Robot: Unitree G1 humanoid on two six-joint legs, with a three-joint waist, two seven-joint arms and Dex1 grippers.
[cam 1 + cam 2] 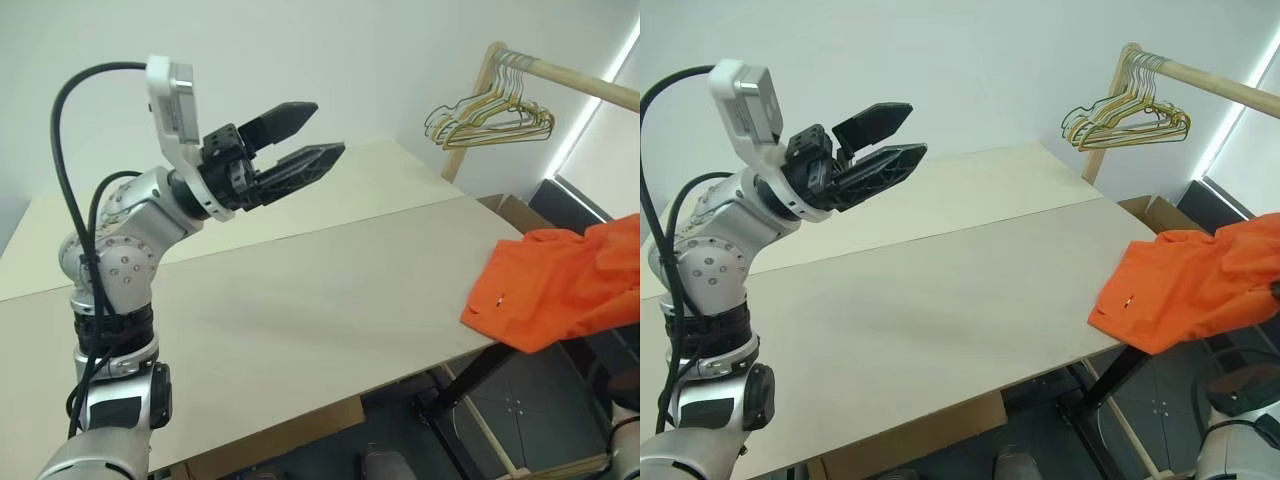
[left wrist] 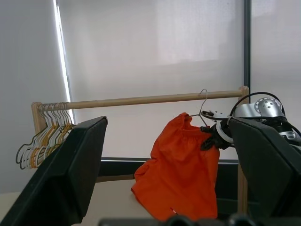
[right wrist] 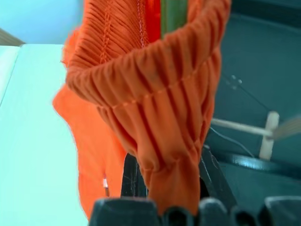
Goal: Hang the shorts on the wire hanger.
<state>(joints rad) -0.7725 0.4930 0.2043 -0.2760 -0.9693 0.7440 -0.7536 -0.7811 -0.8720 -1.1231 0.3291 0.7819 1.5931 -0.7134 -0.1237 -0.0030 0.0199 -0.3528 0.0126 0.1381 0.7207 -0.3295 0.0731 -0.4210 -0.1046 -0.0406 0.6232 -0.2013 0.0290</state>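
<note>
The bright orange shorts point(image 1: 560, 285) hang up off the table's right end, with their lower part lying on the table edge. In the right wrist view, my right gripper point(image 3: 169, 186) is shut on the gathered waistband point(image 3: 155, 108). The left wrist view shows that same gripper point(image 2: 210, 137) holding the shorts point(image 2: 181, 174) up beside the wooden rail. The thin wire hanger point(image 2: 202, 106) rises from the top of the shorts, its hook level with the rail; I cannot tell whether it rests on it. My left gripper point(image 1: 325, 128) is open and empty, raised above the table's left side.
A bunch of gold wire hangers point(image 1: 490, 120) hangs on the wooden rail point(image 1: 575, 80) at the back right. The pale table point(image 1: 300, 300) spans the middle. A cardboard box point(image 1: 520, 212) stands past its right end, and the rack's base point(image 1: 490, 430) is on the floor below.
</note>
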